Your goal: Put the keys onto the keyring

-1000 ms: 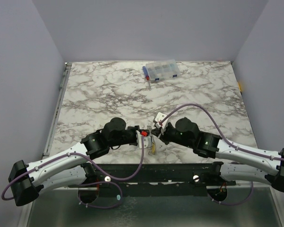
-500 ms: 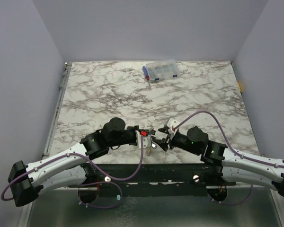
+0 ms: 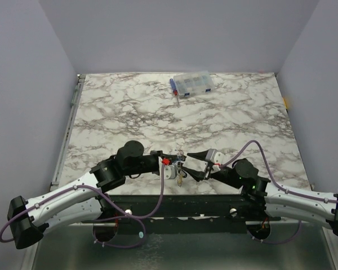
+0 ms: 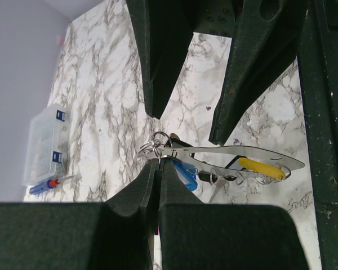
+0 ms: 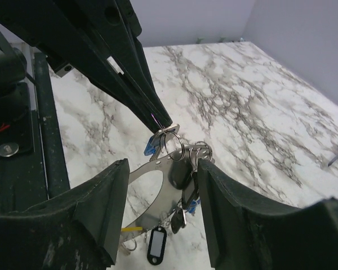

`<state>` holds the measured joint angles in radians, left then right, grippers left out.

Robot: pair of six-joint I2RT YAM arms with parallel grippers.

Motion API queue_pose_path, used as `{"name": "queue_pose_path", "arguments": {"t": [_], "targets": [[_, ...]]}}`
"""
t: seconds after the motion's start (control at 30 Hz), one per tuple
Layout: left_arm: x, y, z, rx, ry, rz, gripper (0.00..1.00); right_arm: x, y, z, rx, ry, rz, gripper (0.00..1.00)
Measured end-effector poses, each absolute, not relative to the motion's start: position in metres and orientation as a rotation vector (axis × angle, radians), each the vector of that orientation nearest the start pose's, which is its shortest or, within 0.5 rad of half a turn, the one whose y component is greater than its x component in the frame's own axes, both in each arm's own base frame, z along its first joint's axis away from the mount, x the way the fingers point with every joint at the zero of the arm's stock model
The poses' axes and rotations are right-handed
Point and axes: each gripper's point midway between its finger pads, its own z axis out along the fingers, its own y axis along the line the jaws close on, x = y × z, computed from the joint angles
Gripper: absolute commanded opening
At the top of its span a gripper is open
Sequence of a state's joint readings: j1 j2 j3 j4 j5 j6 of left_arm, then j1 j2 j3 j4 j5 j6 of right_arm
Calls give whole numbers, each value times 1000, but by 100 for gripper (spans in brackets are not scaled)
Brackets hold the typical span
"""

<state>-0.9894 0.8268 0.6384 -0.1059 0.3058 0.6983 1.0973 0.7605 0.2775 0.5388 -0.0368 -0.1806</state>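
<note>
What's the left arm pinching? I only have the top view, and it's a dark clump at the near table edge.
Observer: In the left wrist view, the left jaws are shut on one end of the keyring, right by its small split rings.
Operator: Any keys on it?
Observer: A blue tag sits by the pinch and a yellow tag further along. Both look attached.
Operator: Are the right jaws closed too?
Observer: No. The right wrist view shows them open, one on either side of the keyring. A dark-rimmed clear tag dangles below.
</note>
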Motion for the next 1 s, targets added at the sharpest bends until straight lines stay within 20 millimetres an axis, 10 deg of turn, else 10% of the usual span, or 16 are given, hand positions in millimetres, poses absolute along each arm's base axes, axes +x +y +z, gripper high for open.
{"name": "queue_pose_path", "arguments": {"t": [0.77,1.0], "targets": [[145,-283,230,1534,1017,-548,0,153,301,223,-975,1187,816,53],[146,-282,232,1529,1016,-548,0,152,304,219,-980,1206,844,35]]}}
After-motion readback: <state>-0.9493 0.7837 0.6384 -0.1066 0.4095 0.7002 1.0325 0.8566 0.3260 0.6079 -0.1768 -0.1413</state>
